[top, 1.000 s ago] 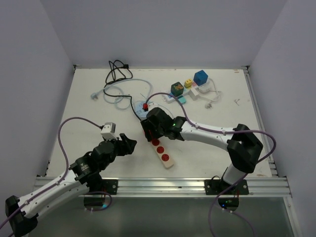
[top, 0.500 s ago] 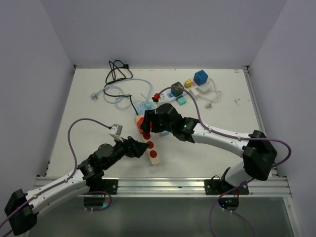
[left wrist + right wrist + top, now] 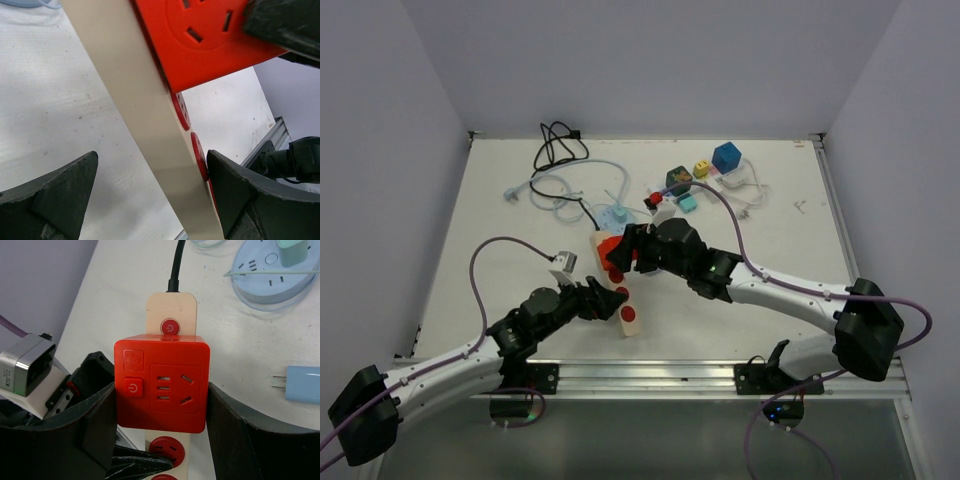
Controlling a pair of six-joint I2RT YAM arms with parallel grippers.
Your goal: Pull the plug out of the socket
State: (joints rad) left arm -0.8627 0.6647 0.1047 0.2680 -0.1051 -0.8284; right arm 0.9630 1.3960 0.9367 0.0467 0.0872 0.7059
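Red plug cube (image 3: 161, 385) sits on the face of the cream power strip (image 3: 627, 320), just below the strip's round power button (image 3: 170, 326) at the cord end. Whether its pins are fully seated I can't tell.

Left of the strip, the left claw (image 3: 150, 200) stands wide open. One dark finger (image 3: 55, 195) is on each side of the strip's long body near its free end, and the claw has hold of nothing. The strip's side wall and its round red sockets (image 3: 182, 111) run between those fingers.

At the plug, the right claw (image 3: 161, 400) is about half open and clamped on the cube, with a finger (image 3: 95, 425) pressed to each side face.

Beyond the strip's cord end lie a pale blue round socket hub (image 3: 613, 215) and a coil of black cable (image 3: 560, 145). Farther right of the strip, on the white tabletop (image 3: 780, 250), sits a cluster of small cube adapters, among them a blue one (image 3: 727, 157) and a yellow one (image 3: 701, 168).
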